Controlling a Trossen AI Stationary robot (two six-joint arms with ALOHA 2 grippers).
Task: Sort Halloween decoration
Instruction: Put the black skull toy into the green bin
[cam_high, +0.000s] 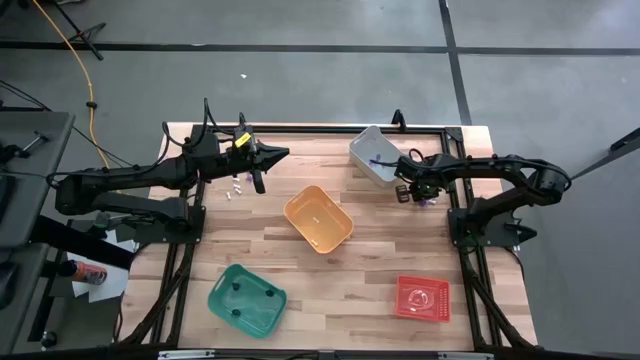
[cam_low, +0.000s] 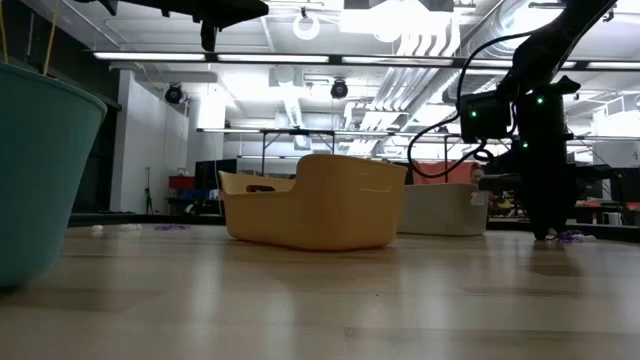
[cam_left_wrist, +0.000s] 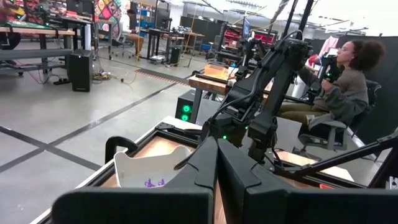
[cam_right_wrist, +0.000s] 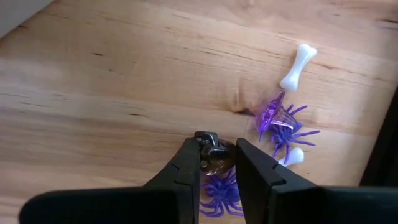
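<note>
My right fingers (cam_right_wrist: 217, 163) pinch a small black trinket (cam_right_wrist: 213, 157) between their tips, low on the bench (cam_right_wrist: 112, 93), with purple spiders (cam_right_wrist: 283, 127) just beside it.

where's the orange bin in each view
high view: orange bin at table centre, between the arms.
low view: centre, in front of the grey bin.
left wrist view: not in it.
right wrist view: not in it.
Shared landmark: the grey bin, holding a purple trinket.
</note>
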